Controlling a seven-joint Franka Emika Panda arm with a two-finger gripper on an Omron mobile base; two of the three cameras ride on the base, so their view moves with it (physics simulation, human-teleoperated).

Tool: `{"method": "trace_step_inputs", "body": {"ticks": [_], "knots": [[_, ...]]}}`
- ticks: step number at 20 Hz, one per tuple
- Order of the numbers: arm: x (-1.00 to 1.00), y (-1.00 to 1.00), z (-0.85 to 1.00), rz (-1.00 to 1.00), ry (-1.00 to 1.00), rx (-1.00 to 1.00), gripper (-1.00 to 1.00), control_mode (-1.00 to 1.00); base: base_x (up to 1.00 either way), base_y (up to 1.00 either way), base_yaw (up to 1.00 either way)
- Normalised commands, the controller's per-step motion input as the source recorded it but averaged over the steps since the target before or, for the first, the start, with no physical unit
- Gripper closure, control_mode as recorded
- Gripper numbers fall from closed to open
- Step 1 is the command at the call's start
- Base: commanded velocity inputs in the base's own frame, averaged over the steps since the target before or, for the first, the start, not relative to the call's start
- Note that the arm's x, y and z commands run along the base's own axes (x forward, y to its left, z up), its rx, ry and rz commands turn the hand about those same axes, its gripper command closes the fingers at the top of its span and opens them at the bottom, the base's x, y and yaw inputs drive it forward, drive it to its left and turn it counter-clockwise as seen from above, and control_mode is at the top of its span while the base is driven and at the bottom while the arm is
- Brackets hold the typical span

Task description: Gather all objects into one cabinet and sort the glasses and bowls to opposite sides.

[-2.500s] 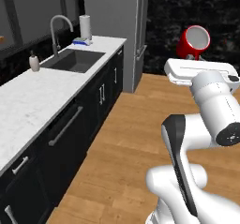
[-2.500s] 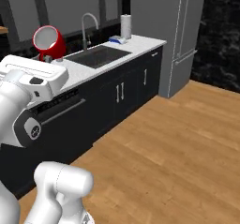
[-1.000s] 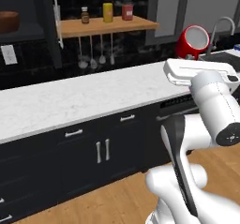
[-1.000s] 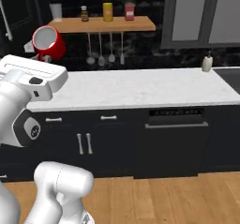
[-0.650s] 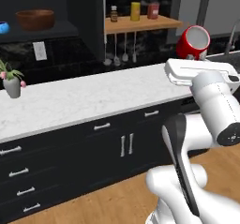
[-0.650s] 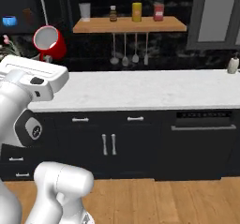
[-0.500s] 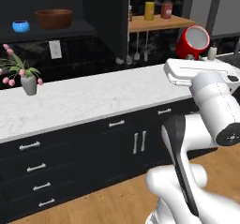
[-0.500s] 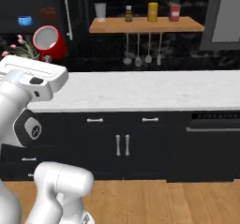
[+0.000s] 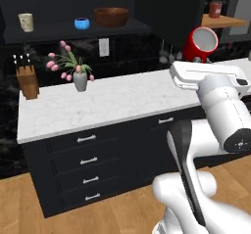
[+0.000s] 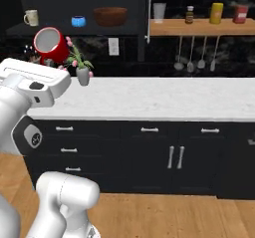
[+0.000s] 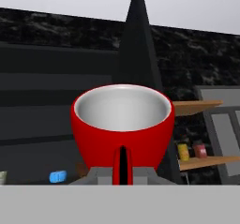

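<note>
A long white marble counter (image 9: 117, 103) runs over black drawer units (image 9: 88, 164) against a dark wall. Above it hangs the black cabinet (image 10: 74, 3), door swung open at its right edge, its pale bar handle (image 10: 148, 14) upright. On the cabinet's dark shelf (image 9: 73, 31) the brown bowl (image 9: 111, 16) sits toward the right end, the blue bowl (image 9: 82, 23) just left of it, and the beige cup (image 9: 25, 22) near the left end. A knife block (image 9: 28, 80) and a tulip vase (image 9: 80, 81) stand along the counter's back edge. The gripper (image 11: 123, 174), pressed together, pinches the red mug (image 11: 123, 126) by its handle, held out in front of the counter and higher than the shelf.
</note>
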Motion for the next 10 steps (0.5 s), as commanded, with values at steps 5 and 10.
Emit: {"method": "trace_step_inputs", "body": {"ticks": [5, 10], "knots": [[0.00, 0.00, 0.00, 0.00, 0.00, 0.00, 1.00, 1.00, 0.02, 0.50, 0.12], [0.00, 0.00, 0.00, 0.00, 0.00, 0.00, 1.00, 1.00, 0.33, 0.36, 0.14]]}}
